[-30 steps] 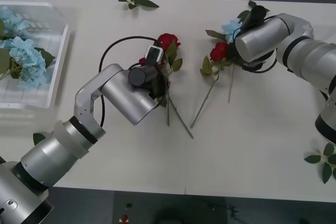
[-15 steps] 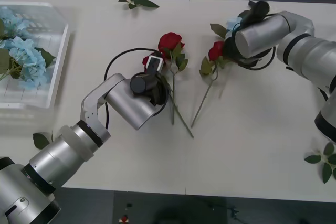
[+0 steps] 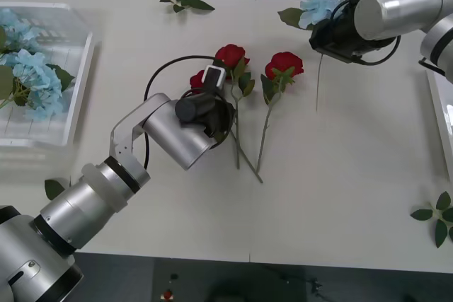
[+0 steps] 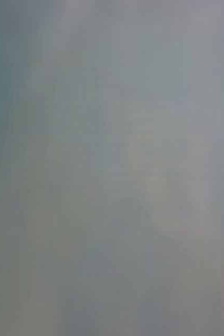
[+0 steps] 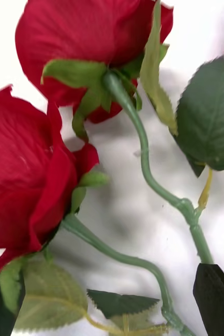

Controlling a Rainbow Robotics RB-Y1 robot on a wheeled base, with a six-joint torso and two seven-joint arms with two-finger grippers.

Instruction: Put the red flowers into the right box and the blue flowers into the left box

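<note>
Front view: three red flowers (image 3: 284, 64) lie mid-tabletop (image 3: 340, 189), their stems crossing toward the near edge. The left gripper (image 3: 212, 100) is down among the two left blooms, hidden under its wrist, so whether its fingers are apart or together cannot be told. The right gripper (image 3: 327, 32) is at the far right, with a blue flower (image 3: 318, 6) at its tip and the stem hanging below; its grip cannot be made out. More blue flowers (image 3: 28, 76) lie in the left box (image 3: 79, 83). The right box (image 3: 437, 107) shows as a rim at the right edge. Loose leaf sprigs (image 3: 185, 3) lie about.

Right wrist view: a grey blur.

Left wrist view: two red blooms sit close, with green stems curving over the white tabletop between dark fingers (image 5: 216, 299) at the corners.
</note>
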